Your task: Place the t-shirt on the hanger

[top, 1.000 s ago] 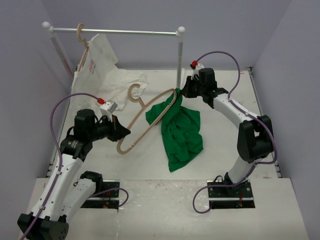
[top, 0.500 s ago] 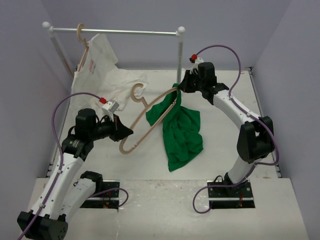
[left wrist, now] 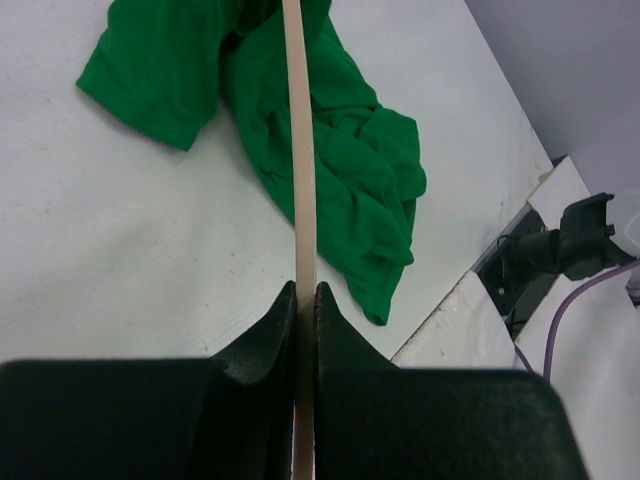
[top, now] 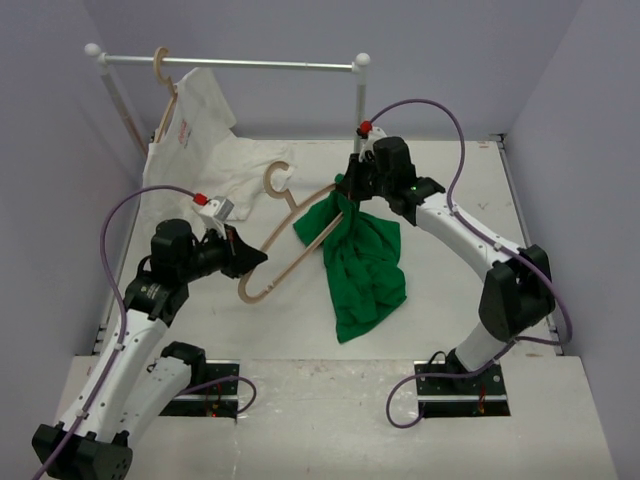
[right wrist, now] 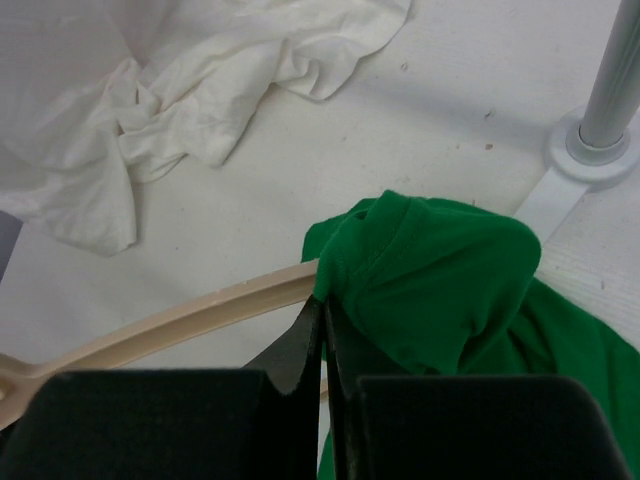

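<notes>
top external: left gripper (top: 255, 262) clamps the hanger (top: 296, 250); right gripper (top: 350, 190) pinches the t-shirt (top: 365, 270) onto its two-o'clock end; next, likely pull toward seven o'clock.

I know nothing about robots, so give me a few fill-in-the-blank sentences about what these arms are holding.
1. The hanger held by the left gripper is made of ____.
2. The right gripper is shut on the ____ t-shirt.
3. On the rail, a second hanger wears a ____ shirt.
Missing words: plastic; green; white.
</notes>
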